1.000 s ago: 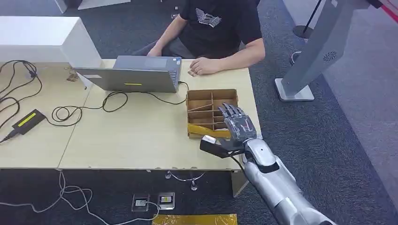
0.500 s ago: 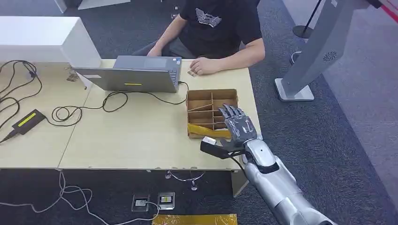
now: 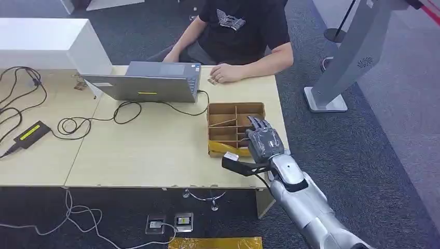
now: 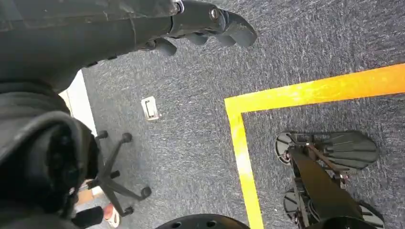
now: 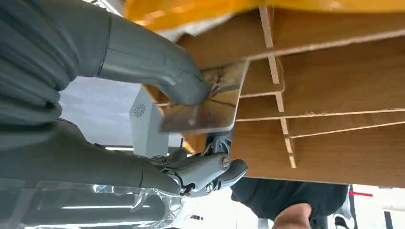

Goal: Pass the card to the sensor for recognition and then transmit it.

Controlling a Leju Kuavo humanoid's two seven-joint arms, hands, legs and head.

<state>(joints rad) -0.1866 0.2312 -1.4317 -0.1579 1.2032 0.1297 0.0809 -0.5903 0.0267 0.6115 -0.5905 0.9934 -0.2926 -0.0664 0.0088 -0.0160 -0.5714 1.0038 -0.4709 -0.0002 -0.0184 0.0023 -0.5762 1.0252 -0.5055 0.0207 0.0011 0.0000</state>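
Right hand [image 3: 263,142] over wooden divider box [image 3: 228,111], pinching card [image 5: 203,102], thumb on face. I read sensor [image 3: 236,164] at hand's 5 o'clock, probably. Left hand [image 4: 210,24] idle, looks curled.

— Head view? High up, looking forward and down across the table [image 3: 155,150] to the person [image 3: 238,31] seated at its far side.
— Right wrist view? Turned, very close behind the right hand [image 5: 143,86], hard against the wooden box [image 5: 334,95].
— Shared? The same box [image 3: 234,127], hand [image 3: 263,140] and person.
— Left wrist view? Aimed down at carpet [image 4: 191,124] and yellow tape [image 4: 248,157].
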